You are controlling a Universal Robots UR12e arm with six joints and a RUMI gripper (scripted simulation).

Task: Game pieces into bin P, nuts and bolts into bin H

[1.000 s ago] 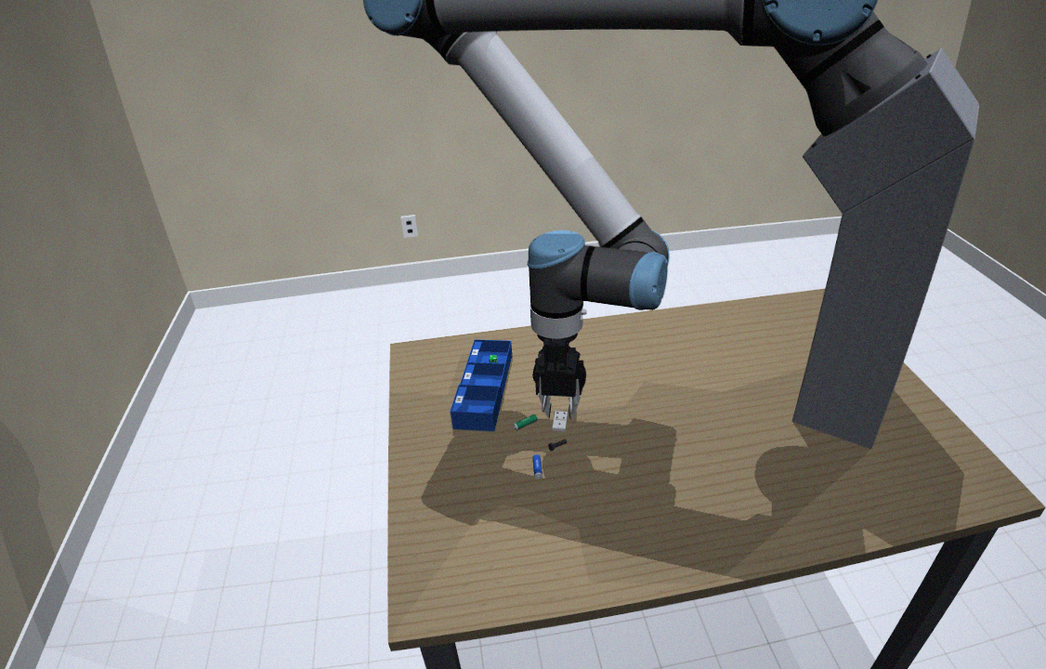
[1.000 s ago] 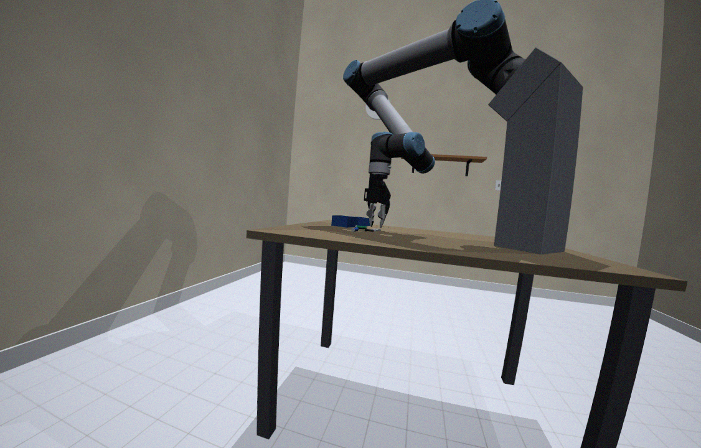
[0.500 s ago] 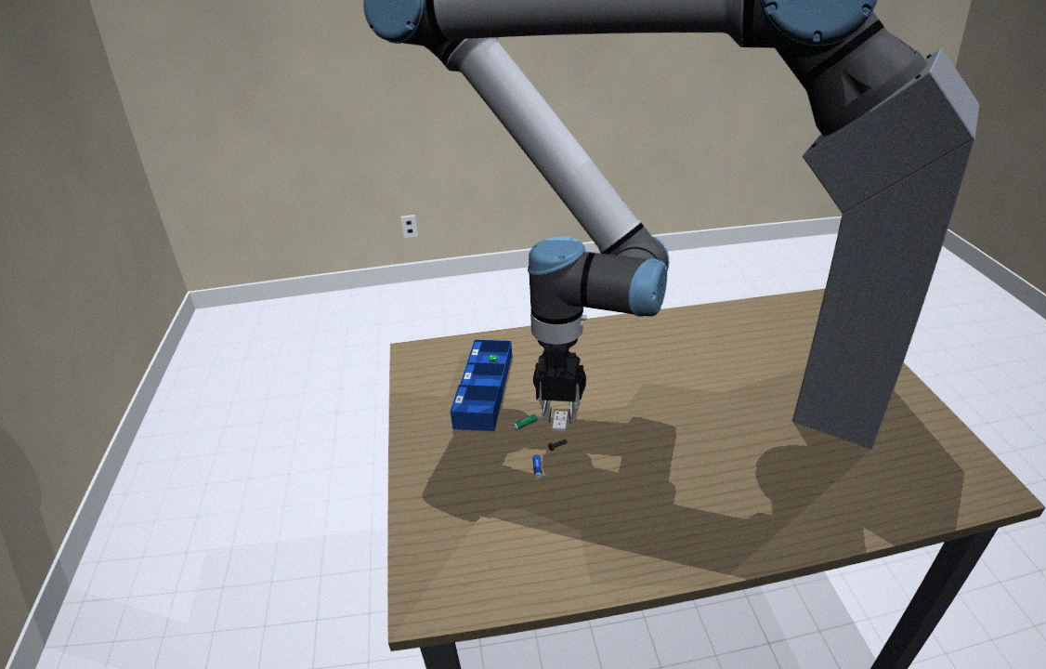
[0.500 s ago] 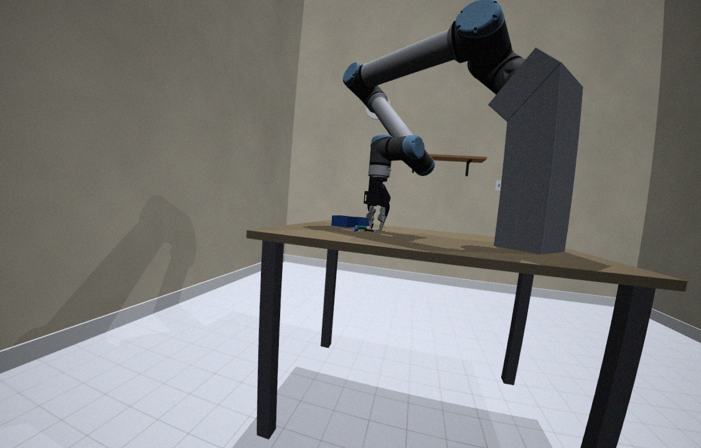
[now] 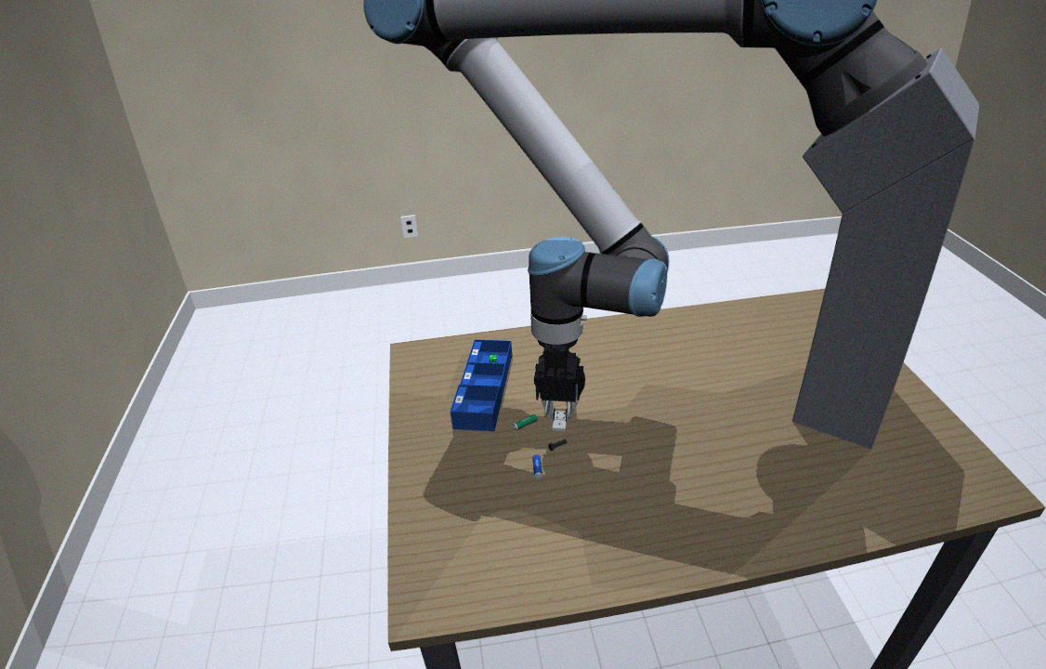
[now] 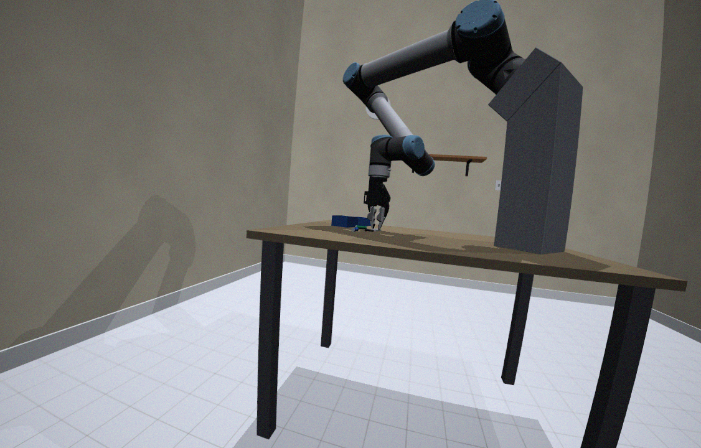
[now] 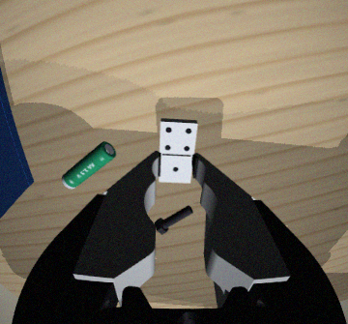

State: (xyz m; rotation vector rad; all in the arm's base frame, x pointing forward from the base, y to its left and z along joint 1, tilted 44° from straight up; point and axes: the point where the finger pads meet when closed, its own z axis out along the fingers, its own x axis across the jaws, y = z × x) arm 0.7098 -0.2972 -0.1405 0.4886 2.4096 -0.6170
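Note:
A white domino [image 5: 559,425] [image 7: 177,137] with black dots lies at table level. My gripper [image 5: 560,413] [image 6: 376,227] [image 7: 176,154] points straight down and is shut on the domino, one jaw against each long side near its one-dot half. A black bolt [image 5: 557,445] [image 7: 175,219] lies on the table, seen between the jaws in the wrist view. Three blue bins [image 5: 473,420] [image 6: 342,221] [image 7: 12,169] stand upright in a row, left of the gripper. A small bright green piece [image 5: 492,358] is in the farthest bin. The letters on the white bin labels are too small to read.
A green battery [image 5: 525,422] [image 7: 89,165] lies between the bins and the gripper. A blue battery [image 5: 538,464] lies nearer the table's front, past the bolt. The robot's grey pedestal [image 5: 876,308] [image 6: 534,183] stands on the right of the table.

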